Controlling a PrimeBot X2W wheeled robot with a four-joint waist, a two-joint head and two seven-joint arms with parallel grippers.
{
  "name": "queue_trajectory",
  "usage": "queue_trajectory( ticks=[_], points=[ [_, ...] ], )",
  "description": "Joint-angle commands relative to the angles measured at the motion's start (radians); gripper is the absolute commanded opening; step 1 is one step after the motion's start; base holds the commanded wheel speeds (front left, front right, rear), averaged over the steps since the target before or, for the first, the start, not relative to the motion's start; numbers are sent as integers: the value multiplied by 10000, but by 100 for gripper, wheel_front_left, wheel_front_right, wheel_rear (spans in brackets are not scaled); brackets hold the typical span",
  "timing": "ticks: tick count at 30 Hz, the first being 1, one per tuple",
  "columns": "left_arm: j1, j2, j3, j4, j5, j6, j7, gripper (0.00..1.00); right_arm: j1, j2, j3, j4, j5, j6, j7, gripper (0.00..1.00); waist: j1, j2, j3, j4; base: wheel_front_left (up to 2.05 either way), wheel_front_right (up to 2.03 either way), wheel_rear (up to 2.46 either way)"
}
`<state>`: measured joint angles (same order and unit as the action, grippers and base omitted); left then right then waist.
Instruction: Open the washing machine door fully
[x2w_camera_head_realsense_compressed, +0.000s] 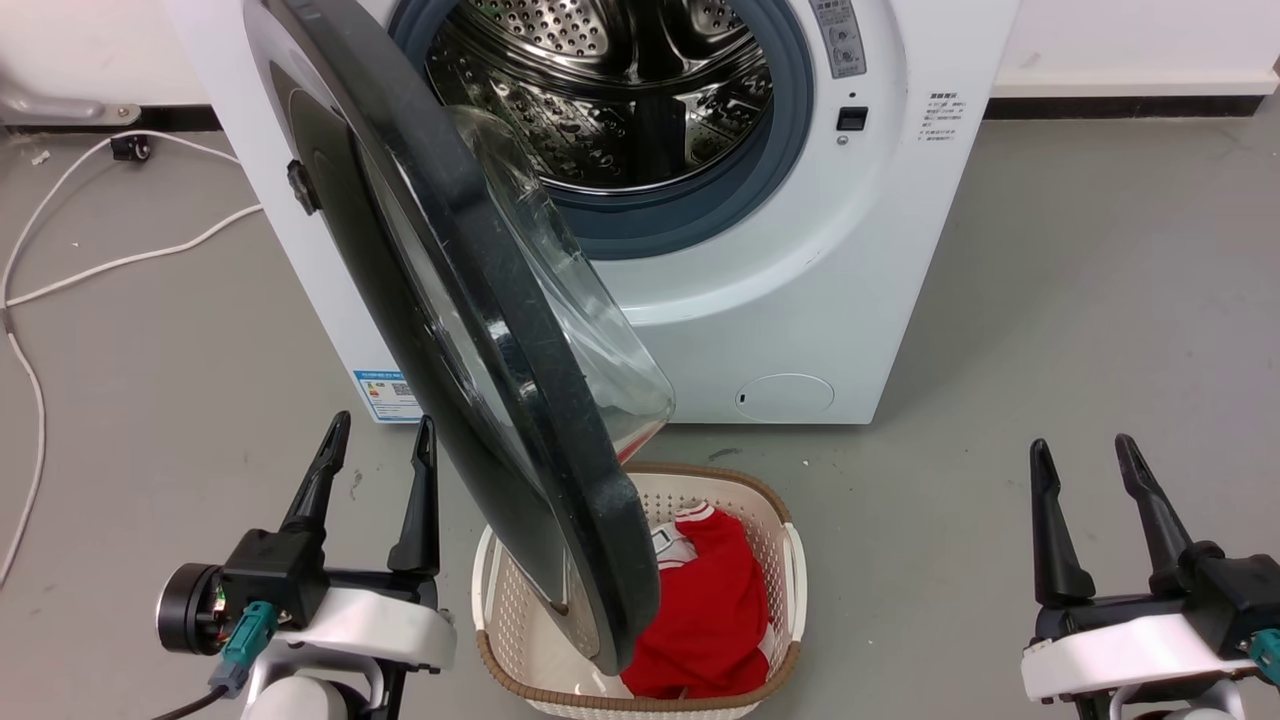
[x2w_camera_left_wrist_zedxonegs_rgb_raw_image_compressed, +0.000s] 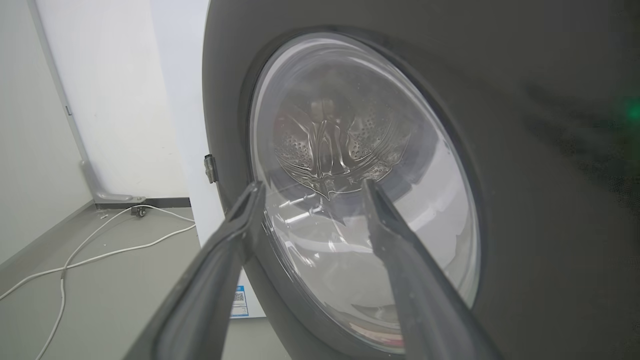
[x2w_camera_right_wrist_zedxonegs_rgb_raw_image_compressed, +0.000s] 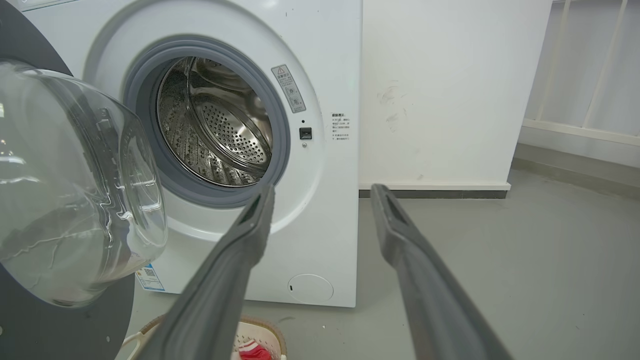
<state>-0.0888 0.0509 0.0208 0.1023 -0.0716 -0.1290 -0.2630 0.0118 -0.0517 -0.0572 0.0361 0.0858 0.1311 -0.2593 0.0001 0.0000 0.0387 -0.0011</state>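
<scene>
So the washing machine door hangs half open over the basket; left claw and right claw both spread, holding nothing. Next probably means catching its free edge and swinging it wider.

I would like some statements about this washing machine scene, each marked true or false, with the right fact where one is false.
1. The large round glossy black door stands swung away from the steel perforated drum. True.
2. The left gripper is shut on that door's rim. False: it is open and holds nothing.
3. A red garment lies in the cream perforated plastic basket. True.
4. The right gripper holds the red garment. False: it is open and empty.
5. The white cable lies on the grey floor at the robot's right. False: it lies at the robot's left.
</scene>
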Motion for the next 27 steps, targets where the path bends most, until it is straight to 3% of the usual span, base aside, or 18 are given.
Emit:
queue_trajectory(
  ticks=[1,2,3,14,27],
  points=[
    [-141,-5,-8,-37,40,-10,-25,58,-134,26,-28,20,-8,-7,-50,100,-1,0,11,13,0,0,0],
    [-146,-5,-19,-46,22,-11,-25,11,-138,26,-28,36,5,-7,-47,100,-1,0,24,18,0,0,0],
    [-129,-5,-27,-22,-17,-13,-25,0,-143,27,-30,55,14,-7,-50,100,-1,0,10,23,0,0,0],
    [-273,42,93,-795,-190,-21,-25,0,-144,27,-16,76,145,-7,-57,100,-1,0,21,56,0,0,0],
    [-1713,231,243,-4149,67,-22,-23,0,-184,26,-42,122,213,-7,-58,100,-1,0,2,95,0,0,0]
  ],
)
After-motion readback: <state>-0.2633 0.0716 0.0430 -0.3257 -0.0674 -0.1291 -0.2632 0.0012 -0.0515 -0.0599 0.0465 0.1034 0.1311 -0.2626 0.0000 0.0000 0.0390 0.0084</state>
